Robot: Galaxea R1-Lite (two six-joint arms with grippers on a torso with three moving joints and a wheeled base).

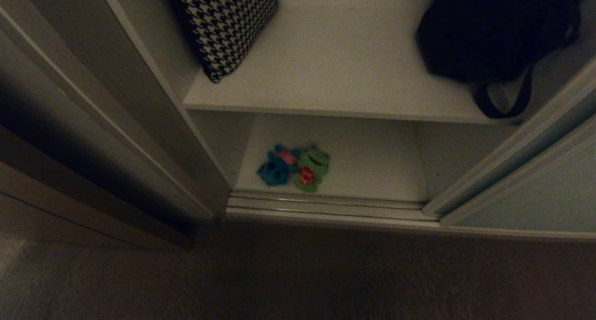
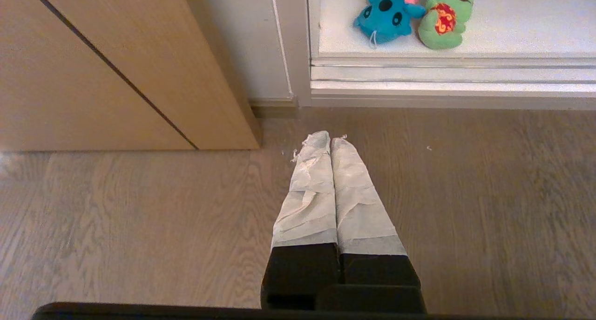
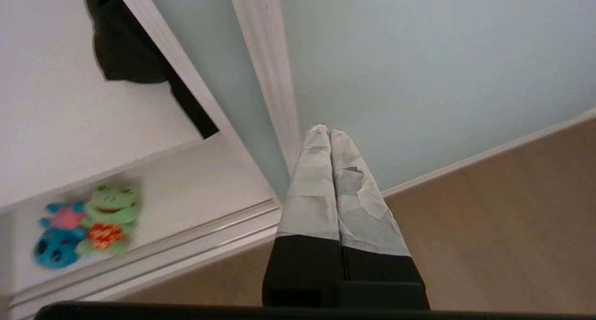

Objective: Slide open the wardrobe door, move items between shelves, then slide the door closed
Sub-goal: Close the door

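Beside the floor track (image 1: pixel 326 207), on its right, the sliding wardrobe door (image 1: pixel 535 199) stood pushed aside, a big flat panel with a slim frame edge. I judged it stiff and fairly heavy, best moved by pressing on that frame edge rather than pinching the smooth face. Above the track, the upper shelf (image 1: pixel 335 78) carried a houndstooth bag (image 1: pixel 228 22) and a black bag (image 1: pixel 493 26); just behind the track lay the lower shelf (image 1: pixel 372 166), bare on its right side. On that lower board, close behind the track toward its left end, the teal plush (image 1: pixel 275 169) and the green frog plush (image 1: pixel 313 167) lay touching each other. I reckoned both were light, soft and squashy, unlikely to slip, and easiest taken across the round body, one at a time. My right gripper (image 3: pixel 324 132) hung before the door panel, right of the track, fingers pressed together and carrying nothing. My left gripper (image 2: pixel 324 138) sat over the wooden floor in front of the track, likewise closed and empty.
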